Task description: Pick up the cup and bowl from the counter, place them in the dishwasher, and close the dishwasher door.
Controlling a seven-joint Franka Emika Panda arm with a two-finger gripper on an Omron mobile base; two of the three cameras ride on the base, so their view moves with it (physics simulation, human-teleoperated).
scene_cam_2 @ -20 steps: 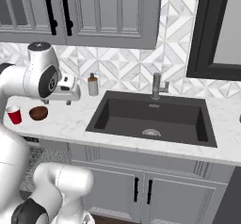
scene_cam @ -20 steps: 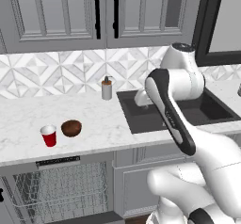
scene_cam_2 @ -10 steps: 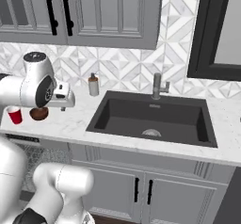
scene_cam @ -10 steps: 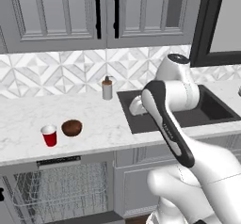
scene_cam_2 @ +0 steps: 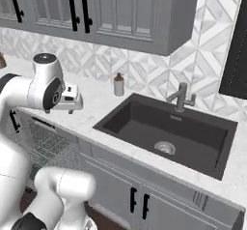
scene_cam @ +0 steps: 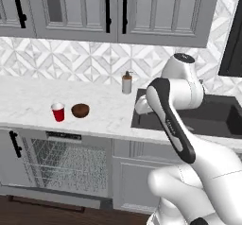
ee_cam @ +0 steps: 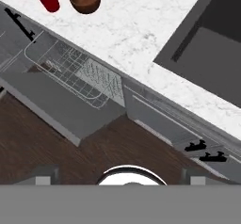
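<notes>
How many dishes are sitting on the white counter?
2: a small red plastic cup and, right beside it toward the sink, a round dark brown bowl, both above the open dishwasher. Others may be hidden.

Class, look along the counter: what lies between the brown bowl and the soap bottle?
Nothing: in the left base view, the counter is bare white marble between the bowl and the soap bottle.

1. I'm looking at grey upper cabinets (scene_cam: pixel 118 9) with black vertical handles, over a white geometric tile backsplash (scene_cam: pixel 71 61).
2. A black sink (scene_cam_2: pixel 169 135) with a silver faucet (scene_cam_2: pixel 181 97) sits to the right.
3. Grey lower cabinet doors (scene_cam_2: pixel 140 197); dark wood floor (ee_cam: pixel 61 157) below.
</notes>
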